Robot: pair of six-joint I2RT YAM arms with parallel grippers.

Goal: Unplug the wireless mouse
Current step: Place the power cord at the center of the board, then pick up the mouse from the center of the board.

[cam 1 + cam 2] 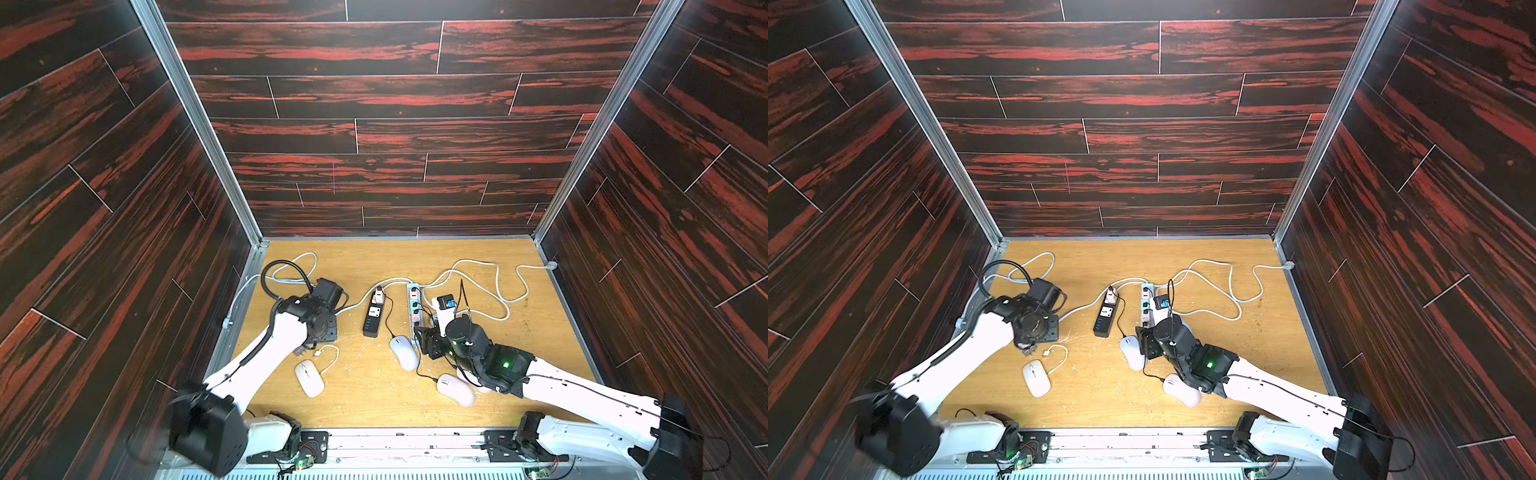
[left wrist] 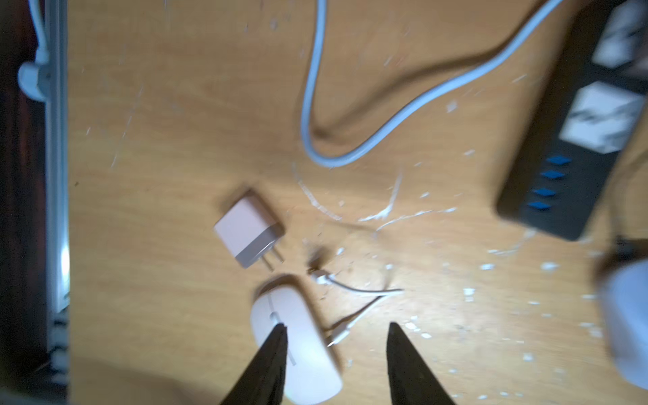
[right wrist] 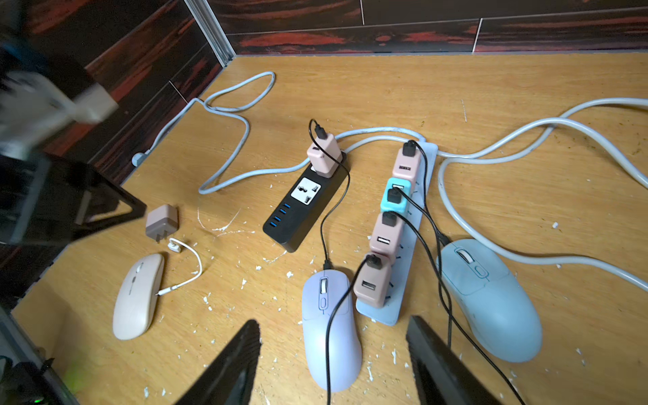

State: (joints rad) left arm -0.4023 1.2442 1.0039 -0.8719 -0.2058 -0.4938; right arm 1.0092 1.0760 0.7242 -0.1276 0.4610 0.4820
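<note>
The wireless mouse (image 1: 308,377) (image 3: 138,296) is flat and pinkish-white and lies at the front left of the wooden floor. A pink charger (image 2: 249,231) (image 3: 162,221) lies loose on its side just beyond it, prongs bare. A short white cable (image 2: 364,292) (image 3: 193,266) curls beside them, its USB end loose near the prongs. Its small plug rests at the mouse's side; I cannot tell whether it is seated. My left gripper (image 2: 336,326) hovers open above the mouse (image 2: 298,343), holding nothing. My right gripper (image 3: 333,321) stands open over a lilac mouse (image 3: 331,350).
A black power strip (image 3: 284,238) (image 1: 372,318) holds one pink charger. A pale blue strip (image 3: 382,314) carries several chargers with black leads to a pale pink mouse and a light blue mouse (image 3: 491,298). Grey mains cables loop across the back. Walls close three sides.
</note>
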